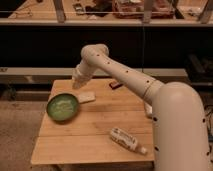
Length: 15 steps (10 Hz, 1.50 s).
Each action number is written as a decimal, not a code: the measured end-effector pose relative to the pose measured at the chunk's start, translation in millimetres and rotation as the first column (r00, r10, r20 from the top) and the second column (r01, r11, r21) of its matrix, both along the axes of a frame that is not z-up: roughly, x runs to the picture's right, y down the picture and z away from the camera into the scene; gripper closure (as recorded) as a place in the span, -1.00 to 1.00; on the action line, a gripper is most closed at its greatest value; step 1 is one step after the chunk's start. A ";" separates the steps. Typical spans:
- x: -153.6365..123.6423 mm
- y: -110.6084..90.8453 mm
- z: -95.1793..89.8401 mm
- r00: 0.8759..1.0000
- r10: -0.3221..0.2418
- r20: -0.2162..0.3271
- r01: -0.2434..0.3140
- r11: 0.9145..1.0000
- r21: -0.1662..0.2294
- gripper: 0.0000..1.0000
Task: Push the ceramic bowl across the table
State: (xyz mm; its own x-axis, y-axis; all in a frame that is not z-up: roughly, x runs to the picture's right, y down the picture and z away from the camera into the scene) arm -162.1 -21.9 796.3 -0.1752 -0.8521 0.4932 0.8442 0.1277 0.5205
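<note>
Where the light bamboo-plank table (97, 122) nears its left edge, the ceramic bowl (63, 106) sits upright on the wood, about midway between the near and far sides, a wide shallow green dish with a paler mottled inside and a darker rim. Nothing shows inside it. Just beside its far right rim lies a small pale flat block (86, 96), close enough that I cannot tell whether the two touch. Above that block and a little behind the bowl hangs the gripper (78, 83), pointing down and to the left over the far left part of the tabletop; it appears clear of the bowl, and how wide it stands, or whether it has hold of anything, cannot be told from this view. From it the white robot arm (117, 72) climbs to a rounded joint and then slopes down to the right across the back of the table, its side marked with a row of small dark dots, into the large pale robot body (180, 130) that fills the lower right corner. Near the far edge, just below the arm, lies a small dark object (115, 85). Toward the near right corner a white bottle (125, 140) lies on its side, angled with its narrow end pointing to the near right, well apart from the bowl. At the table's right edge a small white item (148, 108) shows only partly beside the body. Behind the table runs a dark wall below a cluttered shelf (107, 21).
</note>
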 end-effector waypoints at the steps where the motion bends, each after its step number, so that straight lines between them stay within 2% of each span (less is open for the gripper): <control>1: -0.4 2.5 4.0 1.000 0.017 -0.014 -0.017 1.000 0.005 0.70; 4: -1.1 11.5 21.8 0.994 0.084 -0.067 -0.081 0.996 0.036 0.70; 7: -5.3 27.5 29.7 0.987 0.142 -0.079 -0.139 0.989 0.040 0.70; 10: -15.0 43.5 25.8 0.988 0.142 -0.055 -0.141 0.990 0.024 0.70; 15: -14.9 46.1 24.7 0.989 0.140 -0.048 -0.140 0.990 0.014 0.70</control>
State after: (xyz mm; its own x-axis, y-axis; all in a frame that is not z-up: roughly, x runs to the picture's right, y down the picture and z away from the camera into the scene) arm -177.0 24.2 821.0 -0.0299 -0.8719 0.4887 0.8426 0.2410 0.4815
